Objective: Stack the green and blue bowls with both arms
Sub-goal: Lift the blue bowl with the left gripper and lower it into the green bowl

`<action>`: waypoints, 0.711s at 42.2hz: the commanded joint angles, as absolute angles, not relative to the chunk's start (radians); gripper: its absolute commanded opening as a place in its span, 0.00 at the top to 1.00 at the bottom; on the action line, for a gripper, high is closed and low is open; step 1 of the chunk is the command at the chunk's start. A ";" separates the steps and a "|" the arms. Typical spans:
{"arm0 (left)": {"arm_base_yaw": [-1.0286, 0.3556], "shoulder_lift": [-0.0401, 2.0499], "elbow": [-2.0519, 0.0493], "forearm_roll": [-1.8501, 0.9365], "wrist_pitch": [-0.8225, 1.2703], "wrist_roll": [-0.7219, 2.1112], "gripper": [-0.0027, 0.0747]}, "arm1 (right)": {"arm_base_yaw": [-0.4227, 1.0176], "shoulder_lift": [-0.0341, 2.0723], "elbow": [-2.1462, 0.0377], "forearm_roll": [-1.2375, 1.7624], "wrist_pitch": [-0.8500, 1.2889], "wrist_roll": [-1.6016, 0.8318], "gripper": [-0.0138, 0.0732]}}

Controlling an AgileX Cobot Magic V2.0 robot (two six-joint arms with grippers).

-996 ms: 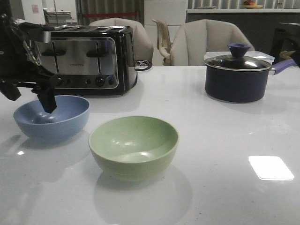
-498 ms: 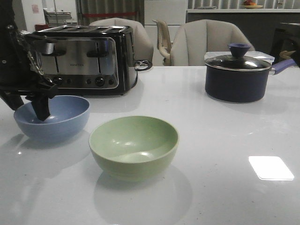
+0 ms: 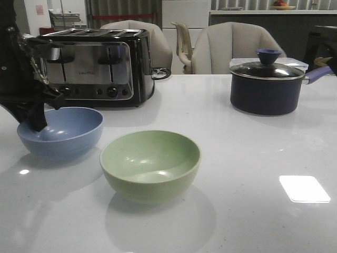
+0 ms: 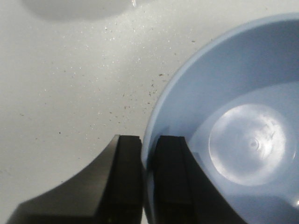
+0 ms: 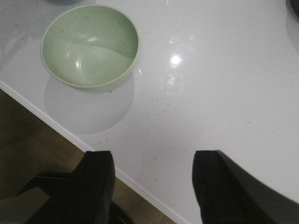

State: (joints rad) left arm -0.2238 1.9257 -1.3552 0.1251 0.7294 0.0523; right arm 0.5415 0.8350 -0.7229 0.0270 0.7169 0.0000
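On the bench (image 3: 253,158), your two stiff, light-looking bowls sit apart: green (image 3: 150,164) in the middle, blue (image 3: 60,132) to its left. Your left claw (image 4: 148,182) pinches the blue bowl's smooth rim, likely slippery; the right claw (image 5: 152,186) hangs released.

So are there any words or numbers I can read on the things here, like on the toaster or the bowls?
Toaster: a small line of brand lettering sits on its shiny front, between the levers, too small and blurred to read.
Blue bowl: no writing.
Green bowl: no writing.
Saucepan: no writing that shows.
Left gripper and right gripper: no labels in view.
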 commanded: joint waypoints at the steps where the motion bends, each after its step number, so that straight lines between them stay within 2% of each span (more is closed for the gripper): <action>1: -0.231 1.851 -1.381 0.148 0.744 0.054 0.84 | 0.542 0.828 -0.746 0.016 0.648 -0.013 0.28; 17: -0.231 1.628 -1.391 0.087 0.839 0.073 0.84 | 0.542 0.828 -0.746 0.016 0.648 -0.013 0.28; 24: -0.231 1.531 -1.391 -0.101 0.864 0.178 0.84 | 0.542 0.828 -0.746 0.016 0.648 -0.013 0.28; 30: -0.231 1.508 -1.391 -0.371 0.901 0.327 0.84 | 0.542 0.828 -0.746 0.016 0.648 -0.013 0.28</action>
State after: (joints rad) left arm -0.2238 1.5586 -1.3576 -0.2049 0.9151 0.2403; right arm 0.5415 0.8350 -0.7229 0.0270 0.7169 0.0000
